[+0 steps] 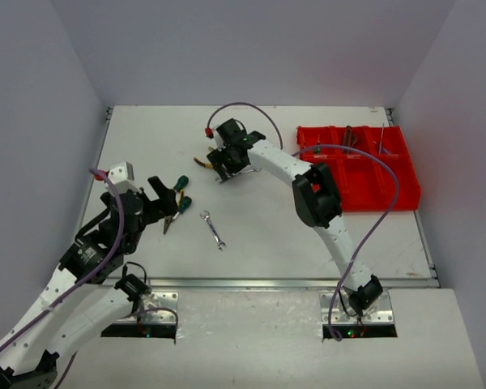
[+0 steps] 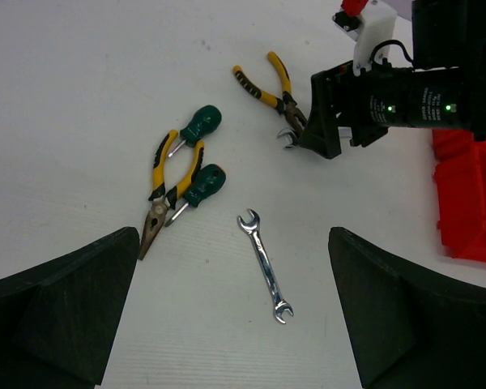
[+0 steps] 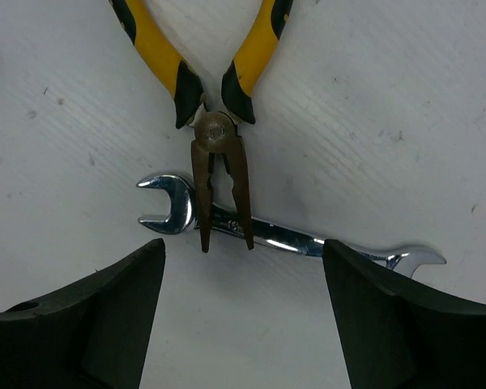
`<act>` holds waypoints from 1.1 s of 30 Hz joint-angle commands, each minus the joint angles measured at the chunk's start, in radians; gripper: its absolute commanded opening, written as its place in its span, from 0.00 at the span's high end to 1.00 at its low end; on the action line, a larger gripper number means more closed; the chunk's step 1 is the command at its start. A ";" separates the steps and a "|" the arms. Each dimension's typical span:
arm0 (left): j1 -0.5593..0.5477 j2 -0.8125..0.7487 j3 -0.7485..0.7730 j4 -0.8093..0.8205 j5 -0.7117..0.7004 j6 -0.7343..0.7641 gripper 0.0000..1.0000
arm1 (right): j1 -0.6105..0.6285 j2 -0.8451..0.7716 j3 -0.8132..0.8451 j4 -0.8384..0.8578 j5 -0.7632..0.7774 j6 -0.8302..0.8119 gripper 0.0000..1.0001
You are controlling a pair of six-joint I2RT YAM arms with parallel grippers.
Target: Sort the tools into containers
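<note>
My left gripper (image 1: pixel 167 201) is open and empty, hovering by yellow-handled pliers (image 2: pixel 167 188) and two green screwdrivers (image 2: pixel 201 123) (image 2: pixel 204 185). In the left wrist view a silver wrench (image 2: pixel 265 263) lies between its fingers (image 2: pixel 57 312) on the table below. My right gripper (image 1: pixel 224 168) is open and empty, low over yellow-black pliers (image 3: pixel 219 138) whose nose lies across a second silver wrench (image 3: pixel 283 235). Both tools sit between its fingers (image 3: pixel 81 324). The red compartment bin (image 1: pixel 401 194) stands at the right with several tools inside.
A red cable connector sits on the right arm's wrist. The right arm's cable loops over the table's far part. Grey walls close the table on three sides. The bin's corner shows in the left wrist view (image 2: pixel 470 207).
</note>
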 commanded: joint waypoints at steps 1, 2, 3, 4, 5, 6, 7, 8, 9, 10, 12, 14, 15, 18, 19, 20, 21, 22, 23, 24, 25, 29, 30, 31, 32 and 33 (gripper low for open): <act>0.011 0.011 0.003 0.054 0.039 0.030 0.00 | 0.004 0.042 0.044 0.105 0.007 -0.092 0.24; 0.011 0.015 0.002 0.057 0.045 0.034 0.00 | 0.004 0.067 0.068 0.102 0.003 -0.097 0.26; 0.011 0.019 0.002 0.058 0.049 0.035 0.00 | 0.005 0.076 0.082 0.103 0.001 -0.097 0.27; 0.011 0.021 0.002 0.058 0.050 0.037 0.00 | 0.006 0.082 0.082 0.109 0.002 -0.095 0.28; 0.012 0.023 0.003 0.058 0.051 0.038 0.00 | 0.005 0.081 0.067 0.122 -0.010 -0.093 0.30; 0.012 0.024 0.004 0.057 0.053 0.039 0.00 | 0.005 0.075 0.047 0.135 -0.024 -0.084 0.30; 0.011 0.021 0.004 0.057 0.055 0.039 0.00 | 0.006 0.063 0.021 0.154 -0.035 -0.075 0.31; 0.011 0.016 0.004 0.058 0.056 0.039 0.00 | 0.006 0.047 -0.009 0.174 -0.044 -0.067 0.32; 0.011 0.011 0.003 0.061 0.057 0.040 0.00 | 0.006 0.037 -0.025 0.186 -0.062 -0.053 0.32; 0.011 0.007 0.002 0.063 0.058 0.042 0.00 | 0.006 0.028 -0.038 0.196 -0.080 -0.040 0.32; 0.013 0.000 -0.002 0.067 0.063 0.045 0.00 | 0.006 0.026 -0.043 0.206 -0.090 -0.027 0.33; 0.012 -0.003 -0.002 0.069 0.068 0.047 0.00 | 0.006 0.045 -0.027 0.205 -0.091 -0.023 0.37; 0.011 -0.003 -0.002 0.070 0.068 0.048 0.00 | 0.006 0.061 -0.011 0.199 -0.087 -0.025 0.39; 0.011 -0.006 -0.001 0.069 0.070 0.049 0.00 | 0.007 0.113 0.052 0.146 -0.081 -0.029 0.49; 0.011 -0.008 -0.001 0.069 0.071 0.049 0.00 | 0.009 0.120 0.047 0.145 -0.074 -0.030 0.52; 0.011 -0.011 -0.001 0.069 0.071 0.049 0.00 | 0.010 0.119 0.031 0.150 -0.066 -0.029 0.56; 0.011 -0.016 -0.002 0.072 0.073 0.049 0.00 | 0.009 0.111 0.023 0.150 -0.068 -0.022 0.55; 0.011 -0.020 -0.002 0.073 0.073 0.050 0.00 | 0.009 0.105 0.007 0.155 -0.073 -0.013 0.55; 0.011 -0.023 -0.003 0.074 0.074 0.051 0.00 | 0.008 0.100 -0.004 0.160 -0.081 -0.007 0.54; 0.011 -0.024 -0.004 0.076 0.076 0.052 0.00 | 0.008 0.093 -0.010 0.162 -0.092 -0.001 0.55; 0.011 -0.026 -0.005 0.077 0.077 0.052 0.00 | 0.007 0.086 -0.016 0.165 -0.103 0.004 0.55; 0.011 -0.027 -0.004 0.075 0.080 0.054 0.00 | 0.009 0.091 0.008 0.139 -0.106 0.012 0.84; 0.011 -0.028 -0.004 0.075 0.082 0.054 0.00 | 0.009 0.087 0.003 0.140 -0.105 0.014 0.94; 0.011 -0.030 -0.005 0.075 0.081 0.054 0.00 | 0.009 0.078 -0.010 0.145 -0.103 0.015 0.95; 0.011 -0.033 -0.005 0.075 0.080 0.054 0.00 | 0.009 0.069 -0.024 0.151 -0.101 0.016 0.95; 0.010 -0.035 -0.005 0.074 0.080 0.054 0.00 | 0.009 0.059 -0.041 0.157 -0.101 0.019 0.96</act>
